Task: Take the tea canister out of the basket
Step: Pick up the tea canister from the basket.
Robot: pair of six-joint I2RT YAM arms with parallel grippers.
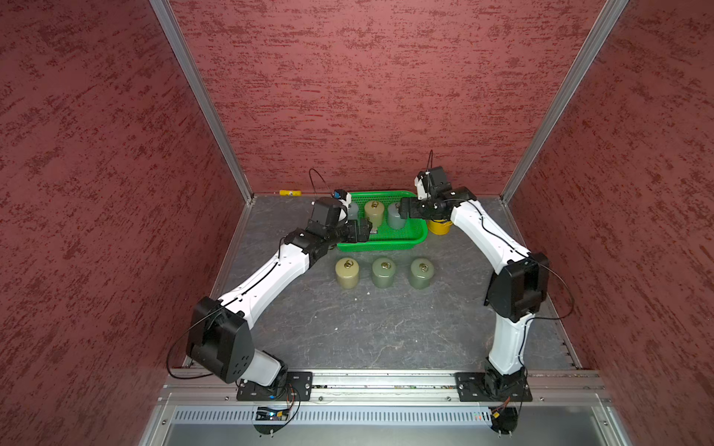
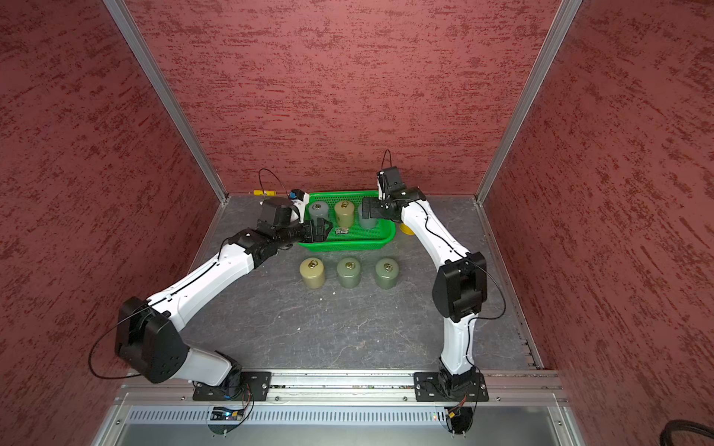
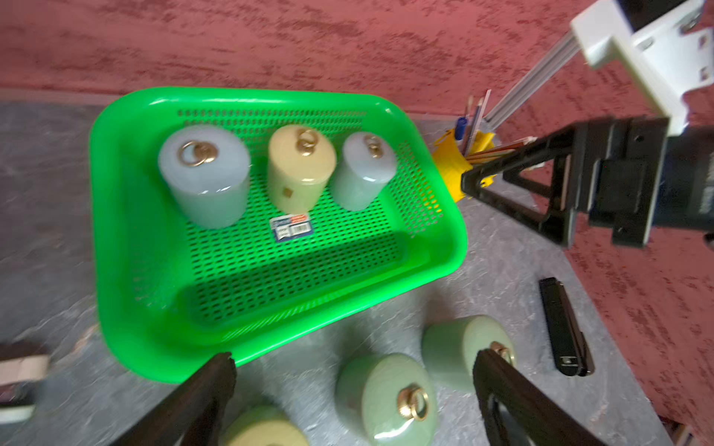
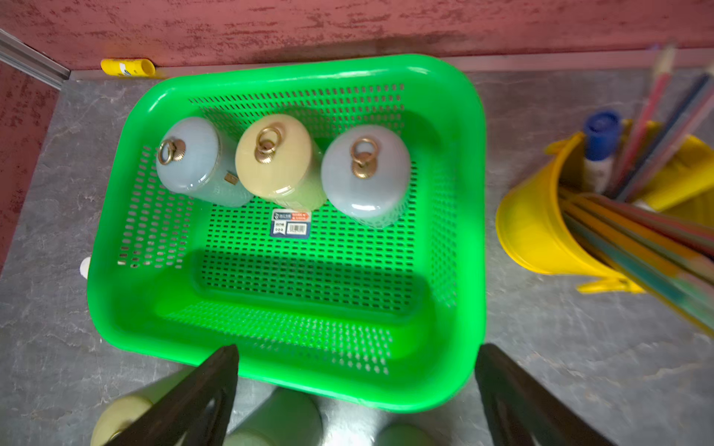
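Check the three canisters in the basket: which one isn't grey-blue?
The middle canister in the basket: tan-yellow lid and body, while the outer canisters beside it are pale grey-blue.

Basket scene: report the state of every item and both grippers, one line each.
Basket: flat on the table, partly filled.
Canisters in the basket: three, upright, closed.
Canisters on the table: three, upright, closed.
Bucket: upright, full of pencils.
Left gripper: open, empty.
Right gripper: open, empty.
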